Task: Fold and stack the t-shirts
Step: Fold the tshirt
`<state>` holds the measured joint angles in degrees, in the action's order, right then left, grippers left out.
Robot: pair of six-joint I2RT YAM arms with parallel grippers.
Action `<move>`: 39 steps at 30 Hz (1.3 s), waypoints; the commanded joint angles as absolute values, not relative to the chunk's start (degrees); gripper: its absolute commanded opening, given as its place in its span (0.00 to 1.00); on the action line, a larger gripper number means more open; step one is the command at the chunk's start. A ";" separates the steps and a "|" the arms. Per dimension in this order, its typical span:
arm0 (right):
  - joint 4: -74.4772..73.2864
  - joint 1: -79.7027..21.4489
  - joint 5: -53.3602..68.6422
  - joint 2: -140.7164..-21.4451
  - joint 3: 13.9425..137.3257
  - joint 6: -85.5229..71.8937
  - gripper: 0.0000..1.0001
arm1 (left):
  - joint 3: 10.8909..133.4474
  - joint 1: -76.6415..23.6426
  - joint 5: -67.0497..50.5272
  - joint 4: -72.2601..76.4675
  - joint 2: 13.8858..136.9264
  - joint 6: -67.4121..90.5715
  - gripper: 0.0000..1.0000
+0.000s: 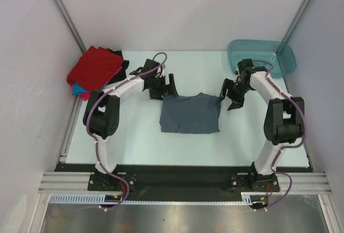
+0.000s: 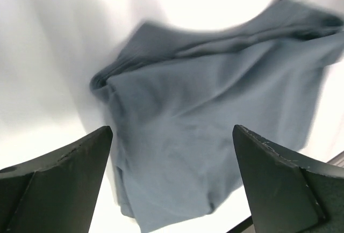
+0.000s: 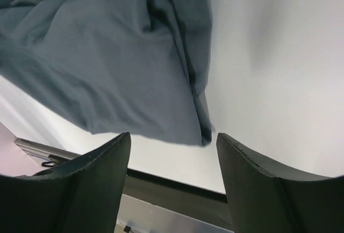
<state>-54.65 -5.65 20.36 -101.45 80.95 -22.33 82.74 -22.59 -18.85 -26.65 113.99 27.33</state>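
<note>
A slate grey-blue t-shirt (image 1: 189, 113) lies folded into a rough rectangle at the table's middle; it also shows in the left wrist view (image 2: 215, 115) and the right wrist view (image 3: 107, 56). My left gripper (image 1: 164, 87) hovers open and empty just above its far left corner. My right gripper (image 1: 232, 96) hovers open and empty beside its far right corner. A stack of folded t-shirts sits at the far left: a red one (image 1: 95, 67) on top, black (image 1: 122, 66), bright blue (image 1: 79, 89) and pink edges showing beneath.
A teal plastic tub (image 1: 263, 57) stands at the far right corner. White walls close the table on the left, back and right. A black strip (image 1: 183, 173) and the arm bases line the near edge.
</note>
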 commanded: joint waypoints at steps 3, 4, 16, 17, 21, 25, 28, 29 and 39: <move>-47.90 -5.98 23.99 -110.46 87.17 -21.27 0.64 | 92.79 -22.32 -18.46 -29.97 108.11 25.40 1.00; -47.90 -6.15 24.26 -111.35 88.67 -21.27 0.63 | 93.60 -22.32 -18.54 -30.32 108.11 25.57 1.00; -48.60 -7.56 26.54 -119.70 98.44 -20.39 0.57 | 93.34 -22.41 -19.86 -31.11 104.77 26.63 1.00; -48.60 -7.73 26.54 -120.40 98.70 -20.30 0.55 | 92.99 -22.41 -19.95 -31.11 104.59 26.63 1.00; -48.25 -7.73 26.11 -121.20 99.23 -20.30 0.53 | 92.72 -22.41 -20.30 -31.46 103.98 26.46 1.00; -48.34 -7.82 25.66 -121.73 99.75 -19.95 0.53 | 92.72 -22.41 -20.04 -31.90 103.45 26.10 1.00; -48.51 -7.91 25.31 -122.34 100.28 -19.69 0.51 | 92.55 -22.41 -20.21 -31.99 103.18 26.02 1.00; -48.69 -8.00 25.40 -122.52 100.37 -19.69 0.50 | 92.37 -22.41 -20.21 -32.08 103.10 26.10 1.00; -49.13 -8.26 25.58 -122.17 100.28 -19.60 0.24 | 91.49 -22.50 -20.65 -31.73 103.18 26.10 1.00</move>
